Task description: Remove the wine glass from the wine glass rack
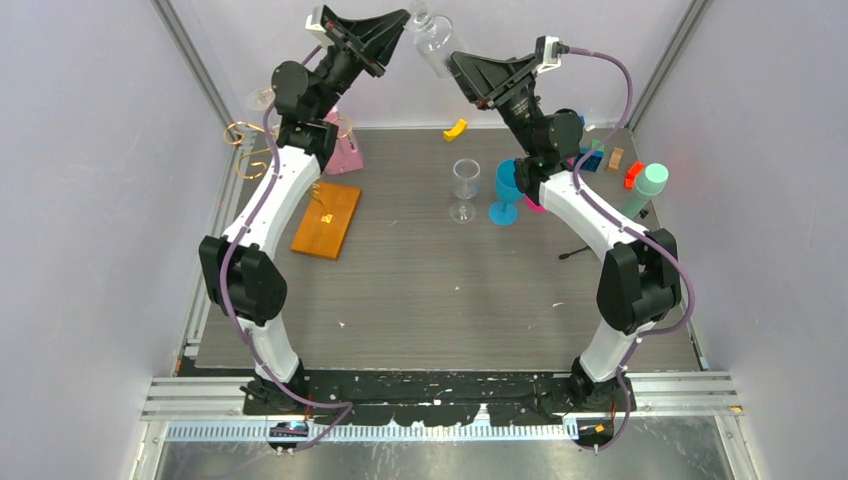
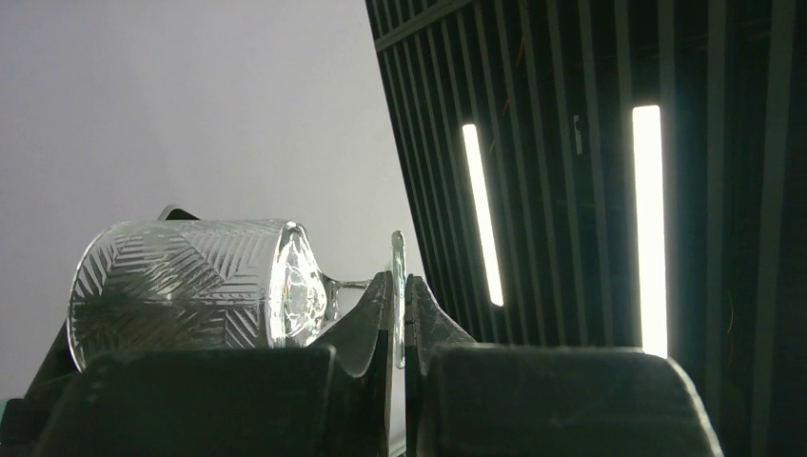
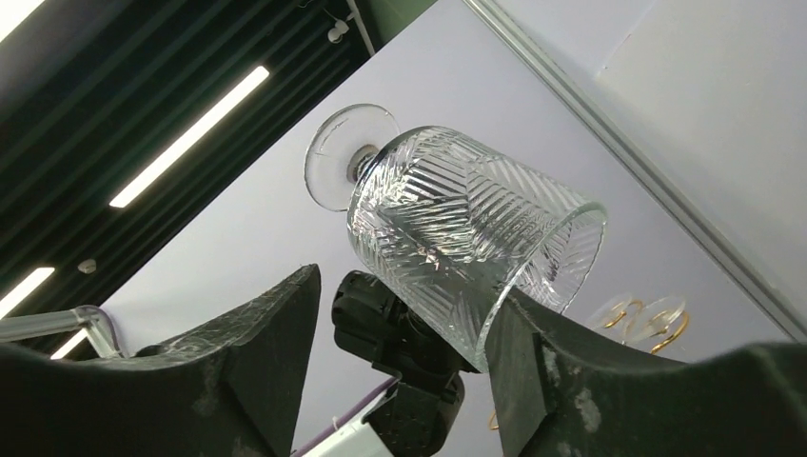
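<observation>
The wine glass [image 1: 432, 40], clear cut glass with a ribbed bowl, is held high in the air between both arms. My left gripper [image 1: 403, 27] is shut on its flat foot [image 2: 398, 286], which stands edge-on between the fingers, with the bowl [image 2: 190, 290] lying sideways to the left. My right gripper [image 1: 457, 62] is open around the bowl's rim [image 3: 547, 276]; the rim rests against one finger [image 3: 514, 362]. The wine glass rack [image 1: 250, 150], gold wire on an orange base [image 1: 327, 220], stands at the back left, partly hidden by my left arm.
A clear stemmed glass [image 1: 464, 190] and a blue goblet [image 1: 506, 195] stand mid-table. A yellow piece [image 1: 455, 128], coloured blocks [image 1: 610, 158], a mint cylinder [image 1: 648, 190] and a pink object [image 1: 345, 155] lie at the back. Purple walls close both sides.
</observation>
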Robot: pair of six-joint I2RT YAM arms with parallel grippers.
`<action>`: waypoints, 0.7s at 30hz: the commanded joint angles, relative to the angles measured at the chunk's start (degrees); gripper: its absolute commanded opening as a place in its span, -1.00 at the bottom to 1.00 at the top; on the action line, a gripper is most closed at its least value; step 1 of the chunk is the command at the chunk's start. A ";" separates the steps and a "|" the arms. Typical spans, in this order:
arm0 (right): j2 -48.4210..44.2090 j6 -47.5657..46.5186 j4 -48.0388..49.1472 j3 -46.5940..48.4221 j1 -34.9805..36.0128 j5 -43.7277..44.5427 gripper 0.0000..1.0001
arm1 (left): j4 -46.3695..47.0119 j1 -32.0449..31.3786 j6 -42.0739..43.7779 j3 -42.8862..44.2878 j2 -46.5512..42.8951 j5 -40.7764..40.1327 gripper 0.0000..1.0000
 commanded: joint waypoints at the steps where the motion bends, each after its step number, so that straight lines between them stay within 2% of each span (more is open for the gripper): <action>1: -0.36 2.52 7.57 3.64 0.64 -2.38 0.17 | 7.07 -0.15 -8.99 -0.69 -1.10 -3.36 -1.00; 2: -0.33 2.83 7.76 3.68 0.64 -2.33 0.10 | 7.37 -0.22 -9.30 -1.29 -1.13 -3.62 -1.00; 4: -0.38 3.16 8.17 3.80 0.64 -1.89 -0.21 | 7.93 -0.19 -9.89 -2.16 -1.11 -4.11 -1.00; 5: -0.36 3.21 8.24 3.83 0.64 -1.73 -0.44 | 8.11 -0.23 -10.09 -2.40 -1.20 -4.24 -1.00; 7: -0.25 3.25 8.30 3.88 0.66 -1.30 -0.70 | 8.20 -0.23 -10.31 -2.84 -1.22 -4.31 -1.00; 8: -0.23 3.25 8.41 3.89 0.69 -1.00 -0.76 | 8.40 -0.23 -10.31 -2.85 -1.28 -4.32 -1.00; 9: -0.28 3.26 8.40 3.97 0.65 -0.89 -0.86 | 8.41 -0.23 -9.97 -2.54 -1.32 -4.35 -0.90; 11: -0.29 3.07 8.46 3.99 0.65 -0.39 -0.97 | 7.48 -0.22 -7.90 -0.88 -1.50 -3.52 -0.56; 13: -0.47 2.58 8.35 3.99 0.64 -0.13 -0.99 | 5.95 -0.21 -5.70 1.08 -1.48 -2.16 -0.27; 16: -0.81 1.68 7.62 4.01 0.66 0.38 -0.99 | 4.71 -0.15 -2.49 2.37 -2.04 -1.09 0.04; 19: -1.72 0.05 5.25 3.93 0.51 1.17 -0.99 | 3.09 -0.07 1.12 2.70 -2.71 0.58 0.27; 21: -2.43 -1.24 3.12 3.72 0.24 1.89 -0.99 | -0.63 -0.06 4.61 4.02 -3.07 4.21 0.45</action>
